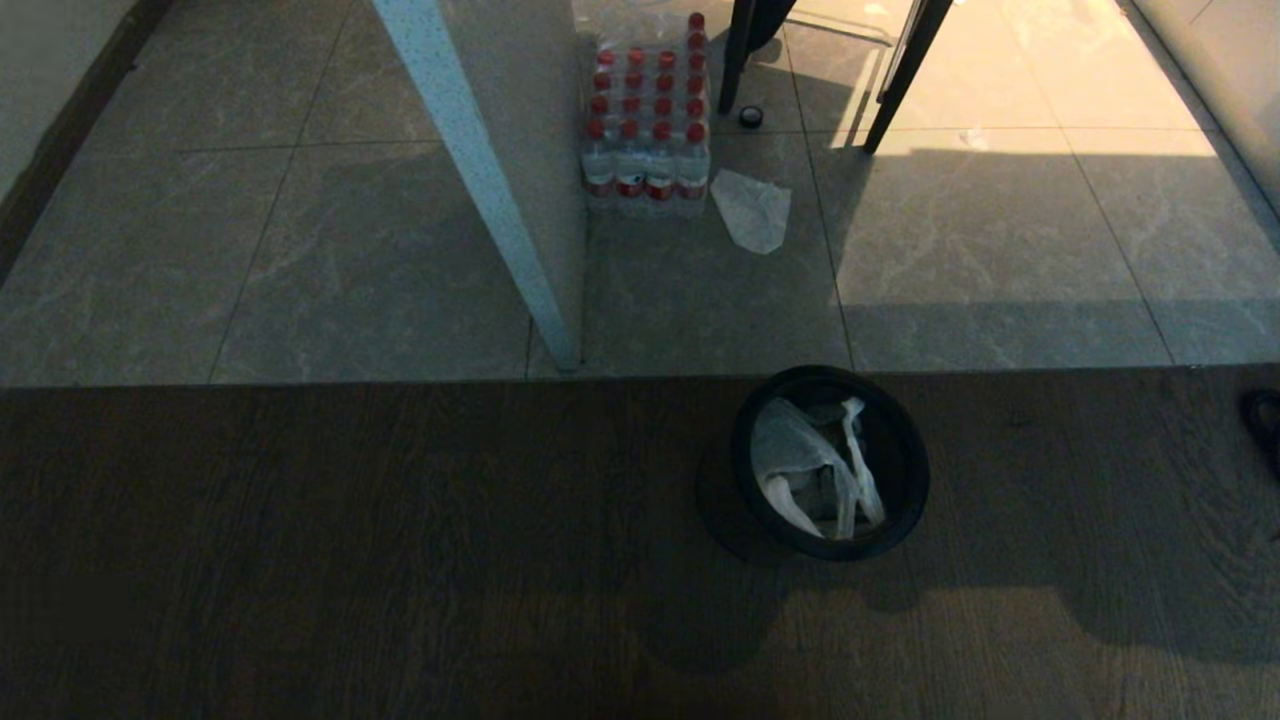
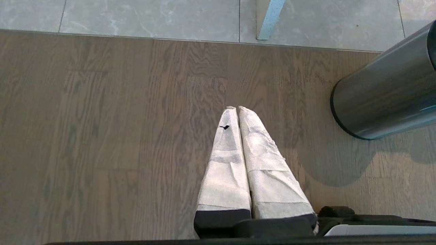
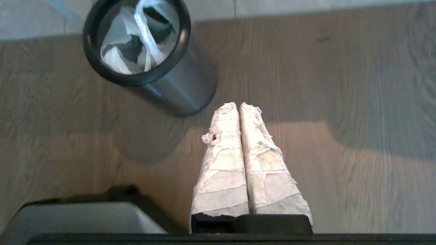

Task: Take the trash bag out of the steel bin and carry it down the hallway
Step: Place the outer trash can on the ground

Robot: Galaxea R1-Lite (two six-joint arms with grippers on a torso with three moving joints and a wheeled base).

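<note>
The steel bin (image 1: 905, 470) stands on the dark wood floor just short of the tile edge. Inside it lies the white trash bag (image 1: 800, 455), crumpled, with a loop handle sticking up. Seen from the right wrist, the bin (image 3: 180, 92) and the bag (image 3: 119, 51) sit ahead and to one side of my right gripper (image 3: 238, 104), which is shut, empty and well apart from the bin. My left gripper (image 2: 237, 108) is shut and empty above bare wood, with the bin's wall (image 2: 385, 98) off to its side. Neither gripper shows in the head view.
Beyond the wood lies the beige tiled hallway floor (image 1: 380, 260). A shrink-wrapped pack of red-capped bottles (image 1: 646, 125) and a flat whitish bag (image 1: 752, 208) lie there beside a pale slanting post (image 1: 480, 180). Dark legs (image 1: 905, 75) stand further back. My base (image 3: 78, 217) shows near the right gripper.
</note>
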